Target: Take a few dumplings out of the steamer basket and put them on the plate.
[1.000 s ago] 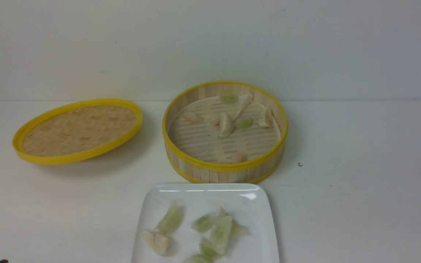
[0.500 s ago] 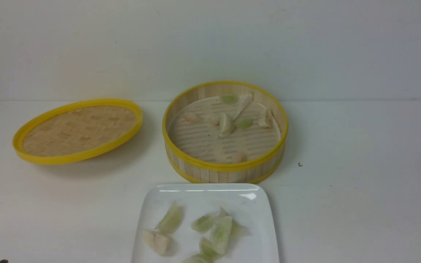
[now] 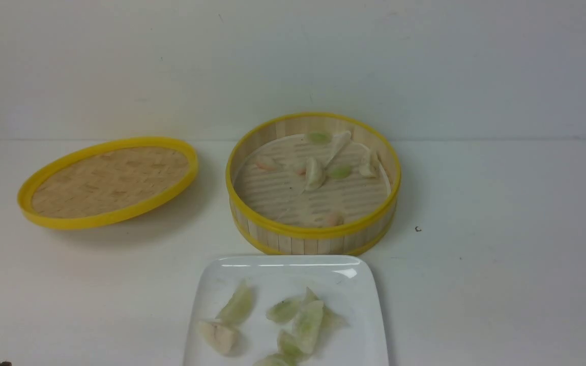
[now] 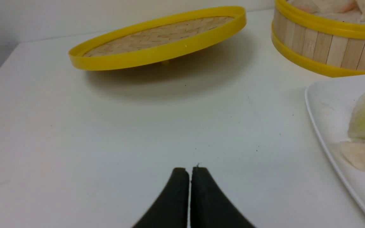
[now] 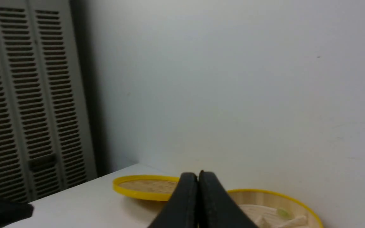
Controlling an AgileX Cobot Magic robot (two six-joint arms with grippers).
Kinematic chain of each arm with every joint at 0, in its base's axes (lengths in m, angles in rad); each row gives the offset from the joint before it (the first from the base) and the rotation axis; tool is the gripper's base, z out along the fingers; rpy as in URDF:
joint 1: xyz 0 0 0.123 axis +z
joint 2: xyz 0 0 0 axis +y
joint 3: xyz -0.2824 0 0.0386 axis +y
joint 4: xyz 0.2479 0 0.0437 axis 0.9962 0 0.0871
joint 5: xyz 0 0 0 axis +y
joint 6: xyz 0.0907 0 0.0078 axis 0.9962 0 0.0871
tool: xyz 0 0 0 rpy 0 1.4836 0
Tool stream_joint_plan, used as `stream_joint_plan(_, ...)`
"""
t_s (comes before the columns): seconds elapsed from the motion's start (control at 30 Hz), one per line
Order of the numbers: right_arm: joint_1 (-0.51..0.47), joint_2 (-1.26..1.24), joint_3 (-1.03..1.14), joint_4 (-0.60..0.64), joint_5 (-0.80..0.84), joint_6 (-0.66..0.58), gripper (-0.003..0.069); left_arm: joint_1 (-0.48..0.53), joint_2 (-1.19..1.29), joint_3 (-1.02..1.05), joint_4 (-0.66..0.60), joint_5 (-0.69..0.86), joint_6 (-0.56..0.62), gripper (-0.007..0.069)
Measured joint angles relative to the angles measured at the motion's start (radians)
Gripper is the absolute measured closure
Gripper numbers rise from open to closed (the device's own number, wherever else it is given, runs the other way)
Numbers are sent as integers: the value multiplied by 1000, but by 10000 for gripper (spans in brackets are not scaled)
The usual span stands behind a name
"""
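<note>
The steamer basket (image 3: 313, 236) stands mid-table and holds two pale green dumplings (image 3: 339, 172), plus white and pinkish ones. The white square plate (image 3: 277, 267) lies in front of it at the near edge, with several green dumplings (image 3: 308, 319) on it. My left gripper (image 4: 189, 170) is shut and empty, low over bare table left of the plate (image 4: 325, 101). My right gripper (image 5: 197, 174) is shut and empty, raised well above the table, with the basket (image 5: 284, 198) ahead of it. Neither gripper shows in the front view, bar a dark speck at the bottom left corner.
The shallow yellow-rimmed woven lid (image 3: 110, 180) lies tilted at the back left, left of the basket; it also shows in the left wrist view (image 4: 157, 41). One whitish dumpling (image 3: 217, 335) lies on the plate. A wall stands behind the table. A louvred grey cabinet (image 5: 27, 104) is beyond the table's left end.
</note>
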Motion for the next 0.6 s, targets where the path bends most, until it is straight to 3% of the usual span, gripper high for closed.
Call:
stream_joint_plan(0.1, 0, 0, 3, 103, 1, -75, 673, 0, 0, 0, 0, 1, 0, 631)
stream_joint_plan(0.23, -37, 0, 52, 132, -12, -104, 673, 0, 0, 0, 0, 1, 0, 631)
stream_joint_plan(0.37, -267, 0, 164, 122, -33, -106, 673, 0, 0, 0, 0, 1, 0, 631)
stream_joint_plan(0.4, -281, 0, 164, 122, -33, -106, 673, 0, 0, 0, 0, 1, 0, 631)
stream_joint_plan(0.47, -471, 0, 271, 112, -34, -106, 673, 0, 0, 0, 0, 1, 0, 631)
stream_joint_plan(0.6, -669, 0, 426, 97, -34, -107, 673, 0, 0, 0, 0, 1, 0, 631)
